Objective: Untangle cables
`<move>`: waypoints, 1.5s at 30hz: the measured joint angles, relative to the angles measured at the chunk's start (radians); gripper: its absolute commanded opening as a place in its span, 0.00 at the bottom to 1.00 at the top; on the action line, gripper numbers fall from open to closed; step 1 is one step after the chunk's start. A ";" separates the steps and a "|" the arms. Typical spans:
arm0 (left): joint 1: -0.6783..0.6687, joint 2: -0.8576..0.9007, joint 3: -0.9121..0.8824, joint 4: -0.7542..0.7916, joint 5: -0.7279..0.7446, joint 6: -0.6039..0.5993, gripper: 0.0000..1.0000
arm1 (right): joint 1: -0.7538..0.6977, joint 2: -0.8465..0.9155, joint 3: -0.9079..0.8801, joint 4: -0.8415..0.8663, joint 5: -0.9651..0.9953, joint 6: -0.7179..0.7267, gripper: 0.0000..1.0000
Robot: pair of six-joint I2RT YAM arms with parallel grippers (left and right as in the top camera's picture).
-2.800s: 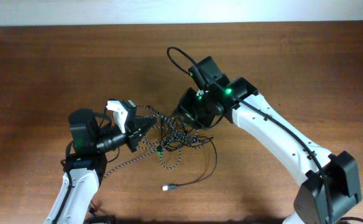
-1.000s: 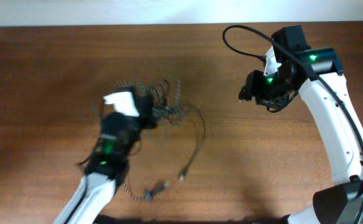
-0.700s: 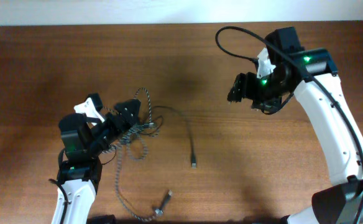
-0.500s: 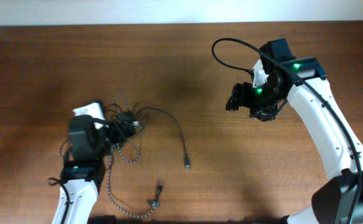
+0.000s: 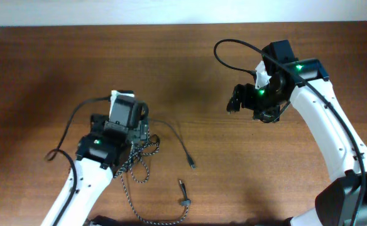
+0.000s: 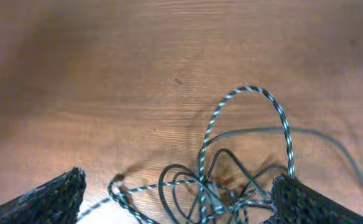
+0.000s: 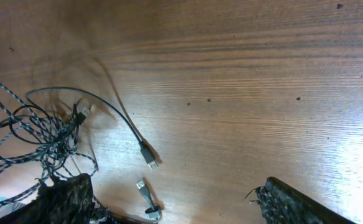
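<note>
Two cables (image 6: 205,180) knotted, one speckled, one black.

From overhead, the left arm (image 5: 98,150) hides much of the tangle, so we cannot trace where the braided cable (image 6: 250,89) and the black cable (image 7: 132,130) cross. In the wrist views, the left fingers (image 6: 51,196), the right fingers (image 7: 293,196) and the tangle's lower loops are cut off at the bottom edge. The plug types are too small to tell.
</note>
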 measured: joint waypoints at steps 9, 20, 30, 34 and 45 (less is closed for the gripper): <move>-0.020 -0.252 0.053 -0.264 0.460 0.008 0.99 | 0.000 0.000 0.000 0.008 0.053 -0.001 0.92; -0.023 0.272 -0.131 0.137 0.093 -0.677 0.99 | 0.000 0.000 -0.005 -0.003 0.077 0.000 0.92; 0.030 0.299 0.262 0.287 0.472 -0.211 0.99 | 0.000 0.000 -0.011 -0.015 0.127 -0.027 0.93; 0.085 0.289 0.288 0.058 0.517 -0.232 0.99 | 0.000 0.000 -0.011 -0.007 0.131 -0.027 0.93; 0.068 0.436 0.309 -0.265 0.616 -0.097 0.99 | 0.000 0.000 -0.013 -0.073 0.146 -0.027 0.94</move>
